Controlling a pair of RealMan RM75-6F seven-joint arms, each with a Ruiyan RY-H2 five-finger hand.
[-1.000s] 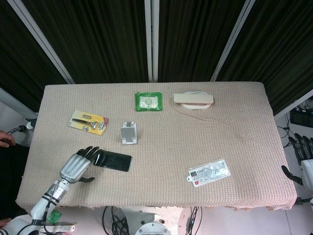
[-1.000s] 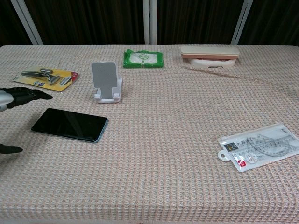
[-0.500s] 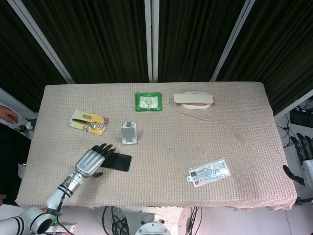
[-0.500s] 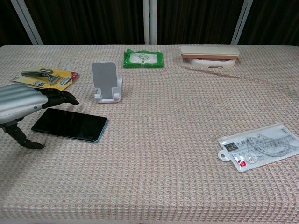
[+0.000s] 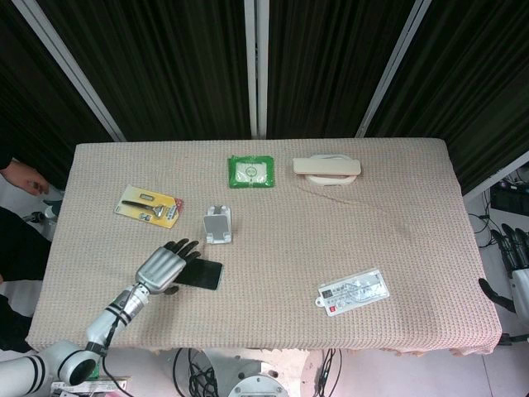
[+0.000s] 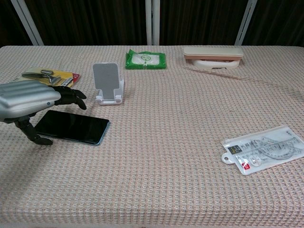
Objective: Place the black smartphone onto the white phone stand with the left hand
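Left robot hand (image 5: 163,268) hovers palm-down over the near-left part of the desk (image 5: 397,215), its dark fingers (image 6: 71,97) spread above the left end of the black smartphone (image 6: 76,128) and its thumb pointing down at the phone's near edge. It holds nothing; its fingers are apart. The chest view shows the silver back of the same hand (image 6: 26,99) above the phone's left portion.

The black smartphone (image 5: 203,274) lies flat, screen up, on the woven beige cloth, near the front-left of the desk. The white phone stand (image 5: 217,225) sits upright just beyond it, toward the desk's middle, with nothing on it; phone and stand are apart. In the chest view the stand (image 6: 108,83) is seen face-on behind the phone.

Right robot hand (image 5: 514,263) shows only at the far right edge of the head view, off the desk; whether it is open or closed cannot be made out.

Elsewhere on the desk: a yellow carded razor pack (image 5: 150,206) at left, a green wet-wipes packet (image 5: 250,171) at the back centre, a cream case (image 5: 326,168) to its right, and a clear ruler-set pouch (image 5: 353,291) near the front right.
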